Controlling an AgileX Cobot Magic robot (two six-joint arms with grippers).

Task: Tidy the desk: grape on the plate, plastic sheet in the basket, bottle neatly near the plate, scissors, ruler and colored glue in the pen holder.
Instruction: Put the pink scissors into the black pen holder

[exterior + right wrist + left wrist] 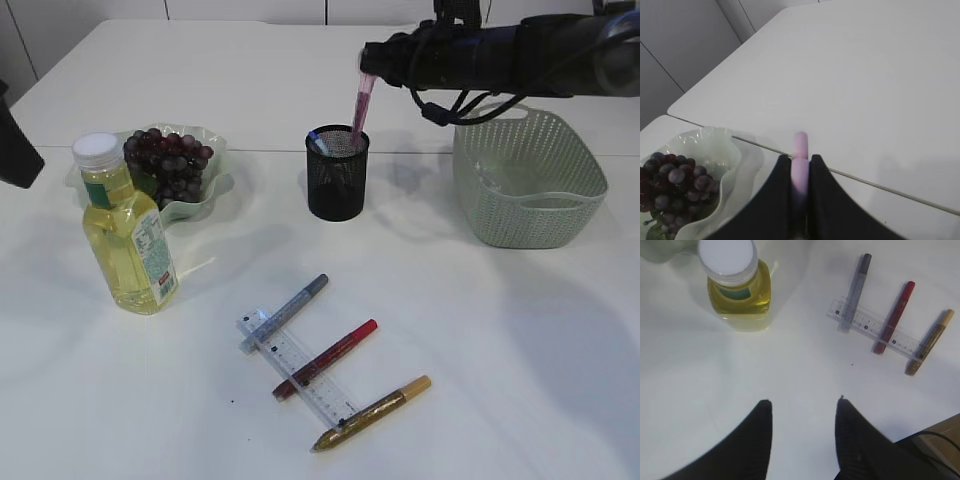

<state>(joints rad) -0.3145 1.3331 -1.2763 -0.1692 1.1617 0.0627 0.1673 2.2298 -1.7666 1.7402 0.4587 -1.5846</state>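
Pink glue stick (360,108) is pinched tight in the right gripper (366,62), its tip just inside the mesh pen holder (337,172), so we're mid drop-off imo. Next move: let go so it drops in, then get the ruler (296,366) and 3 other glue pens; left gripper (802,415) hangs half open w/ nothing in it.

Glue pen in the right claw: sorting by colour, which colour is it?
Pink glue pen, clearest in the right wrist view.

On our white table (480,340) stand a bottle (125,235), plate (205,190), pen holder (337,172), basket (525,180); nearer us, a ruler (295,365) under three glue pens (325,360).
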